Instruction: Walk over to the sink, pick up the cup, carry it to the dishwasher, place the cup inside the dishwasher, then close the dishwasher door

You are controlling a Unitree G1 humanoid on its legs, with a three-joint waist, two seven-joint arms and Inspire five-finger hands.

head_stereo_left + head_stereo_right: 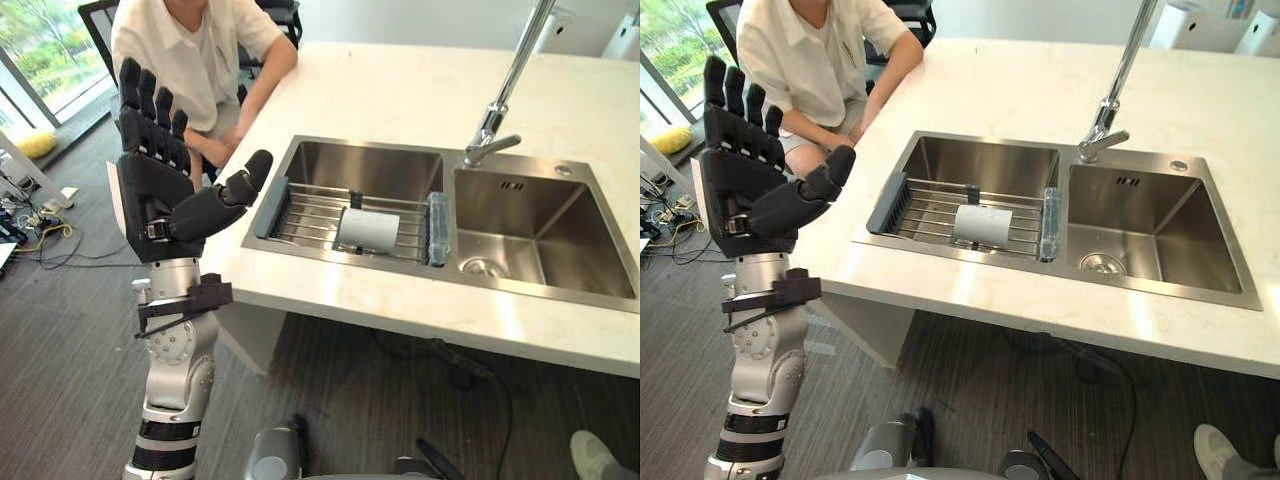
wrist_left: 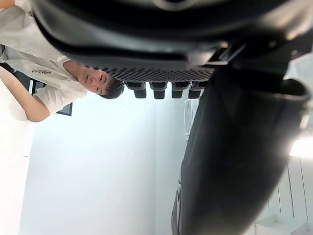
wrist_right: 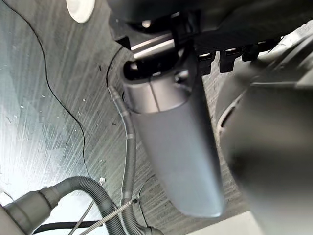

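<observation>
A white cup (image 1: 368,229) lies on its side on a wire rack (image 1: 300,212) in the left basin of the steel sink (image 1: 560,172). My left hand (image 1: 165,190) is raised upright beside the counter's left end, palm toward the sink. Its fingers are straight, its thumb points at the rack, and it holds nothing. It stands well to the left of the cup and apart from it. In the left wrist view the left hand (image 2: 161,29) shows with straight fingers against a white wall. My right hand (image 3: 220,14) hangs low over dark floor, fingers relaxed and empty.
A person in a white shirt (image 1: 190,50) sits at the counter's far left corner, an arm resting on the white countertop (image 1: 400,90). A tall faucet (image 1: 497,110) rises between the basins. A shoe (image 1: 600,460) shows at the lower right. Grey hoses (image 3: 73,191) lie on the floor.
</observation>
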